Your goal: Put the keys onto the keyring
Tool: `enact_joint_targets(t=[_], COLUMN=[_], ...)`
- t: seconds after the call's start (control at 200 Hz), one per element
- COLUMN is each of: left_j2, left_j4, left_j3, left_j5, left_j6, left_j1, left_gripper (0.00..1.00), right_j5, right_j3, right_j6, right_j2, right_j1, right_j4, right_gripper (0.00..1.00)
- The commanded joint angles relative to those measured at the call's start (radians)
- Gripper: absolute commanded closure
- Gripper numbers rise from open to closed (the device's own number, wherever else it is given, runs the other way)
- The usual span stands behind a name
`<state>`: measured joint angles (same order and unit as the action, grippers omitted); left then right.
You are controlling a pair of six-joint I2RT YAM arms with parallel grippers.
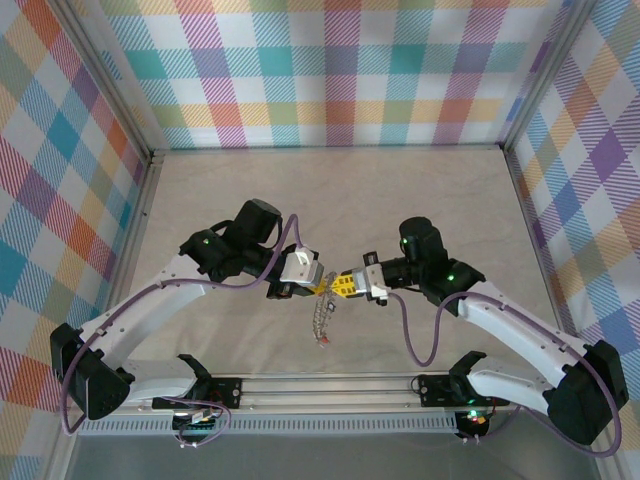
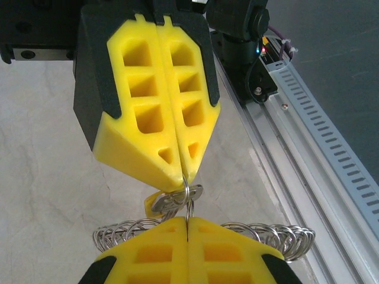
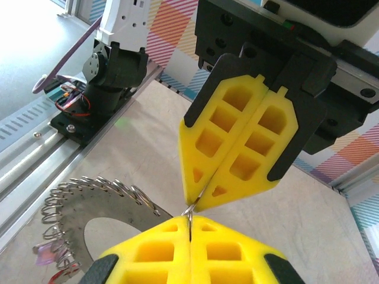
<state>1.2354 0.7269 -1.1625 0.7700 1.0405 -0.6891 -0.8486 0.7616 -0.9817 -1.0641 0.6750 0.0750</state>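
Top: left claw (image 1: pixel 326 288) and right claw (image 1: pixel 341 286) meet tip to tip. The keyring (image 1: pixel 322 322) trails from them over a pale counter (image 1: pixel 250 190), plaid walls (image 1: pixel 330 70) beyond. Left wrist: left claw clamped on the keyring's wire, yellow key (image 2: pixel 167 202) beside it. Right wrist: right claw pressed together; best keep that wire taut.

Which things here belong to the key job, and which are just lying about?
Job: keyring, yellow-headed key, left gripper, right gripper, both pinching the ring's wire.
Not the job: base rail, purple cable, plaid walls.
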Motion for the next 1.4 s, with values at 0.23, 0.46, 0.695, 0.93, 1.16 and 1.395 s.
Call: enact_joint_targets(t=[0.23,0.46,0.695,0.93,1.16,1.395], left_j2=[-0.001,-0.004,-0.006,-0.006,-0.001,-0.002], left_j4=[-0.045,-0.071,-0.096,-0.100,-0.106,-0.141], left_j3=[-0.040,-0.040,-0.032,-0.029,-0.017,0.007], left_j5=[0.042,0.031,0.024,0.019,0.004,-0.010], left_j6=[0.004,-0.017,-0.036,-0.037,-0.036,-0.056], left_j1=[0.008,0.010,0.010,0.010,0.010,0.012], left_gripper=[1.00,1.00,1.00,1.00,1.00,1.00], right_j5=[-0.004,0.012,0.043,0.066,0.067,0.055], right_j3=[0.023,-0.008,-0.027,-0.040,-0.049,-0.062], right_j6=[-0.049,-0.077,-0.106,-0.123,-0.129,-0.155], right_j2=[0.008,0.041,0.051,0.057,0.061,0.063], right_j1=[0.012,0.012,0.020,0.029,0.032,0.031], right_j4=[0.019,0.033,0.048,0.052,0.043,0.050], right_gripper=[1.00,1.00,1.00,1.00,1.00,0.71])
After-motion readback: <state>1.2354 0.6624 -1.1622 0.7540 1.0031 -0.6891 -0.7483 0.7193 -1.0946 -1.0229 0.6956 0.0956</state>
